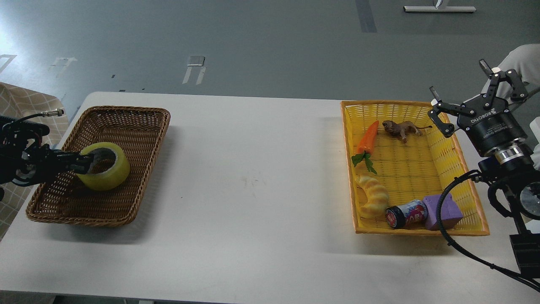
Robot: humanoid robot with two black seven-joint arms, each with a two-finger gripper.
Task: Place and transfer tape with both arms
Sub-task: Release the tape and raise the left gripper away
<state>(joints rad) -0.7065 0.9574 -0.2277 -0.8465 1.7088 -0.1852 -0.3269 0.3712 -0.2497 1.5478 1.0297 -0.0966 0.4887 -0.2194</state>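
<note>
The tape [110, 170], a thick translucent yellow roll with a grey core, lies low inside the brown wicker basket [139, 122] on the left of the white table. My left gripper [86, 163] comes in from the left edge and is opening at the roll's near-left wall, one finger inside the core. My right gripper [464, 90] is open and empty, held up above the far right rim of the yellow basket [447, 152], its fingers spread and pointing up and to the left.
The yellow basket holds a toy carrot [368, 137], a brown lion figure [400, 128], a yellow twisted bread toy [373, 196], a small can [406, 214] and a purple block [441, 211]. Bare white tabletop [253, 177] lies between the two baskets.
</note>
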